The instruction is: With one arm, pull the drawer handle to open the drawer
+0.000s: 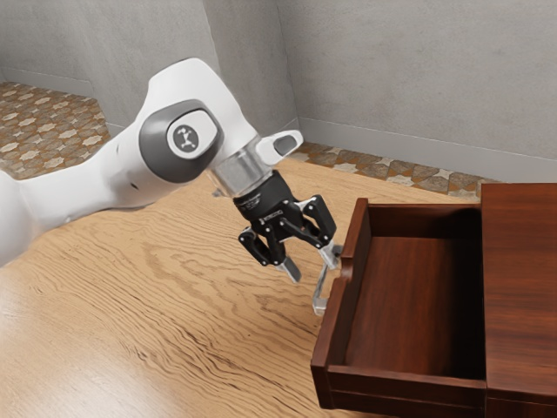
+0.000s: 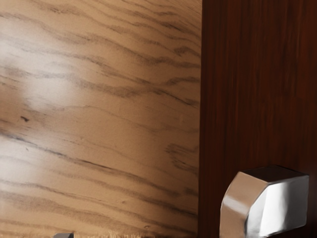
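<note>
From the exterior view, the drawer point(image 1: 333, 335) stands well out of the dark cabinet point(image 1: 522, 287) at the exterior view's right, its bare inside open to the camera, so the pull looks largely done. Its silver handle point(image 1: 321, 292) runs down the front panel, facing the arm. The gripper point(image 1: 312, 266) hangs tilted at the handle's upper end with its fingers spread. One finger sits just beside the top of the handle and the other is out over the bench point(image 1: 157, 331). I judge this a loose hook rather than a pinch, since nothing shows both fingers bearing on the bar. The low, slanted wrist suits a pull along the drawer's travel, away from the cabinet.

In the wrist view, the drawer's front panel point(image 2: 257, 89) rises as a dark wooden face, and one chunky end of the handle point(image 2: 265, 203) lies just under the hand. The pale bench point(image 2: 99, 124) stretches beside it, which fits a hand parked right against the front
</note>
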Motion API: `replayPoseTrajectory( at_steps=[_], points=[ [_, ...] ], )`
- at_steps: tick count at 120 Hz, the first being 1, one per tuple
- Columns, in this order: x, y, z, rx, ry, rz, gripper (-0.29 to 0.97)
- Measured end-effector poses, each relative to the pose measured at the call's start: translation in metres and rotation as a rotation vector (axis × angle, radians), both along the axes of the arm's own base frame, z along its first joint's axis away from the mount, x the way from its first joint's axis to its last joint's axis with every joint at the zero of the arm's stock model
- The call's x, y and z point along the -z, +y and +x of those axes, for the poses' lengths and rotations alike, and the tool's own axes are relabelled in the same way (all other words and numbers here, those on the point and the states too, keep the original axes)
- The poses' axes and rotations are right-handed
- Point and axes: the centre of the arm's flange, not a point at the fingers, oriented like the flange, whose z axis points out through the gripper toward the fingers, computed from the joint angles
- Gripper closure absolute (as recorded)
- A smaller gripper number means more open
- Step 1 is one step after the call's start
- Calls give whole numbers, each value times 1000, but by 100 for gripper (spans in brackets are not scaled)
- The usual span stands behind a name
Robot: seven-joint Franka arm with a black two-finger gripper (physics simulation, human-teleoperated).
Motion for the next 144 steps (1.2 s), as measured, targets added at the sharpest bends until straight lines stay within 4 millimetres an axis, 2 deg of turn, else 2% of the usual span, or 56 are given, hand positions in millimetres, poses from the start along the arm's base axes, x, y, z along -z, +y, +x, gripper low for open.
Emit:
replayPoseTrajectory(
  at_steps=[18,70,118,144],
  points=[
    [4,2,-4,27,14,25,26],
    [-7,4,-19,144,16,120,27],
    [-7,-3,-22,201,14,124,24],
    [-17,-4,-23,209,-15,125,18]
  ],
)
